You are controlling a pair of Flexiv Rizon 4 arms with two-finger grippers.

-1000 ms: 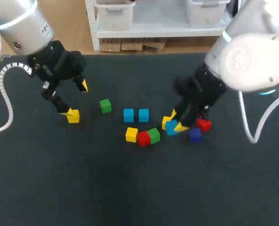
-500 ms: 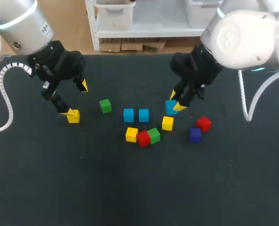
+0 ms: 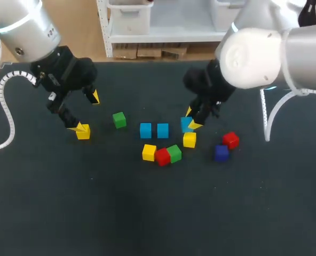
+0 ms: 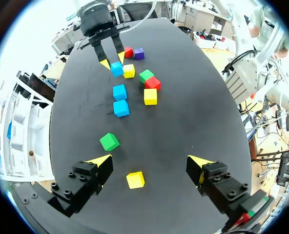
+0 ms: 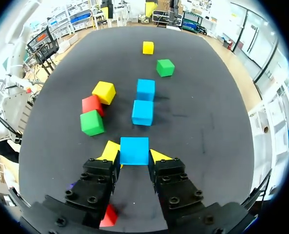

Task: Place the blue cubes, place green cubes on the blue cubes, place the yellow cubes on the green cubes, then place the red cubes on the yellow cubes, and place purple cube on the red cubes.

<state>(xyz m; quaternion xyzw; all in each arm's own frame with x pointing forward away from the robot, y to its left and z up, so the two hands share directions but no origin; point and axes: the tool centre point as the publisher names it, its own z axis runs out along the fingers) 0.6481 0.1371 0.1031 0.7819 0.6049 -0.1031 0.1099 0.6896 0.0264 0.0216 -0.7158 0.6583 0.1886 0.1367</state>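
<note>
Carried leftward from the red cube (image 3: pixel 230 140) and purple cube (image 3: pixel 221 153), a blue cube (image 3: pixel 186 124) sits gripped in the right arm's fingers (image 3: pixel 195 125), near the blue pair (image 3: pixel 153 130). Left wrist view: the left arm's fingers (image 4: pixel 99 163) gape wide around a lone yellow cube (image 4: pixel 135 179) on the surface (image 4: pixel 183 122). Right wrist view: the fingers clamp the blue cube from both sides.

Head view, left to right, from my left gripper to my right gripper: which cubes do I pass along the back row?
Left gripper → yellow cube → lone green cube → first blue cube → second blue cube → held blue cube in the right gripper.
</note>
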